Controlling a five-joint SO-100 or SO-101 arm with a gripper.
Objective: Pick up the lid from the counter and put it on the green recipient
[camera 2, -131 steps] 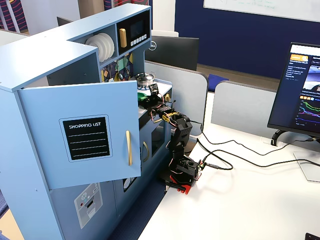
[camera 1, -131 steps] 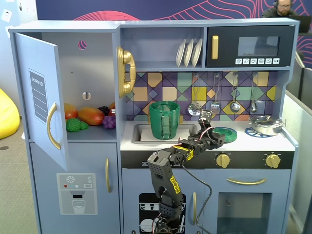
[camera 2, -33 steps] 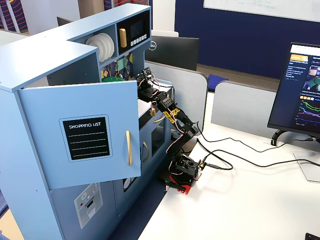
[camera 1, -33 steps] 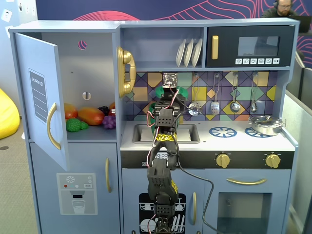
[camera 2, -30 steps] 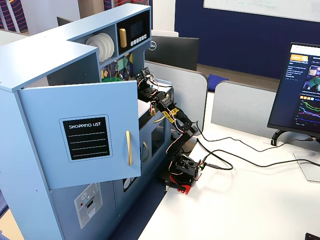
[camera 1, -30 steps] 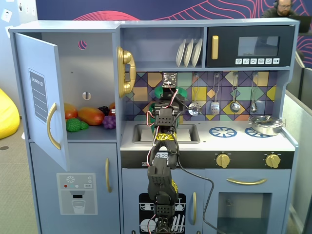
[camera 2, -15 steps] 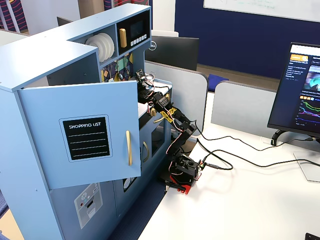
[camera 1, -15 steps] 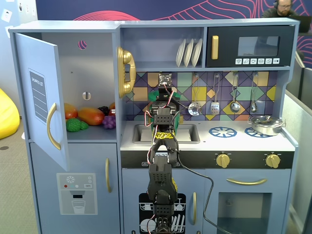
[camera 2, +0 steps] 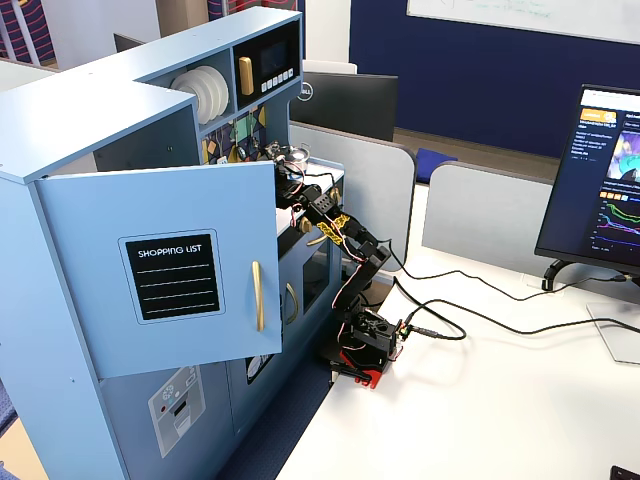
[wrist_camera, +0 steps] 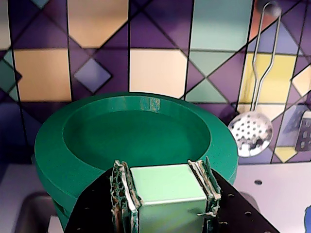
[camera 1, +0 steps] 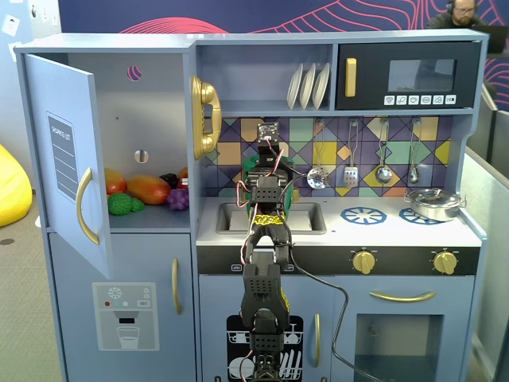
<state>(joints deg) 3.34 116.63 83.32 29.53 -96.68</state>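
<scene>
In the wrist view, the claw [wrist_camera: 165,201] is clamped on the pale tab of the lid [wrist_camera: 136,131], which sits over the green recipient [wrist_camera: 56,206] by the backsplash; placement appears nearly done, with release and withdrawal left.

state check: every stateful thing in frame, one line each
lid: seated on the pot, jaws shut on its tab
green recipient: upright, covered
gripper: shut on lid tab
cupboard door: open
silver pan: on right burner, upright
microwave door: closed
</scene>
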